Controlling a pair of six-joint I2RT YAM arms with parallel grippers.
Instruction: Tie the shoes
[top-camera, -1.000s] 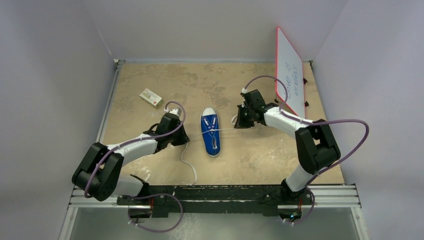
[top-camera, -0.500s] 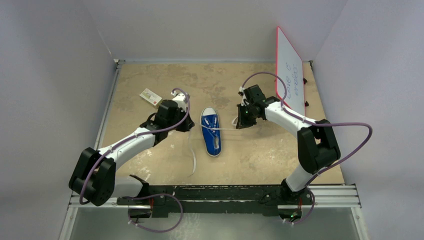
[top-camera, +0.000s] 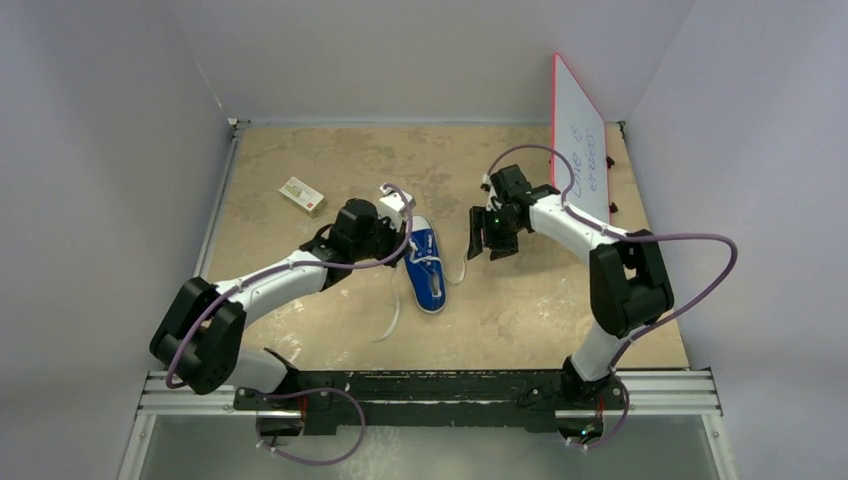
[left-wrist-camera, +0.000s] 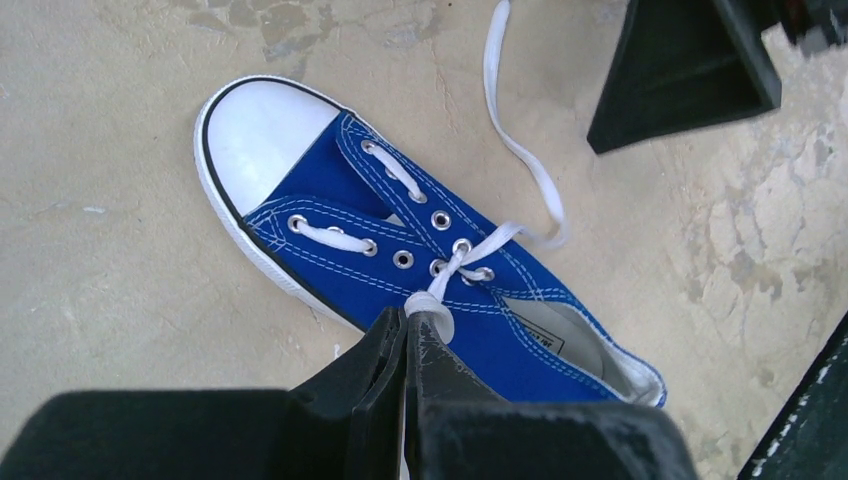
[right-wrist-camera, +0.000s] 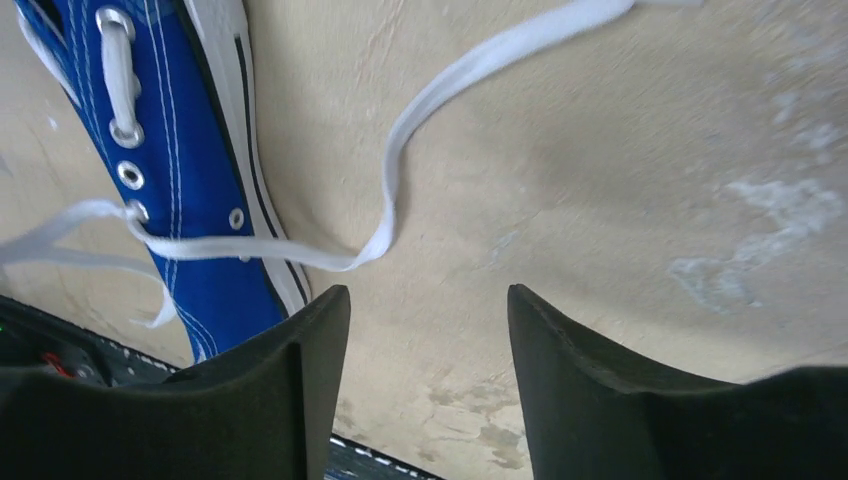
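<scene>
1. Blue handwriting is carried by the whiteboard (top-camera: 580, 140) propped at the table's (top-camera: 520, 320) right edge, but it cannot be read. A label inside the sneaker (left-wrist-camera: 395, 235) is too small to read.
2. The sneaker is laid near the table's centre, toe toward the far edge, with bare tabletop on all sides. A small box (top-camera: 301, 195) is seen toward the far-left corner.
3. The left gripper (left-wrist-camera: 408, 325) is clamped on the white lace (left-wrist-camera: 437, 300) above the eyelets.
4. The right gripper (right-wrist-camera: 428, 300) is held open and empty just right of the sneaker, with a loose lace end (right-wrist-camera: 395, 190) on the table ahead of it.

Overhead looks down; 2 close wrist views share sneaker (left-wrist-camera: 400, 250).
</scene>
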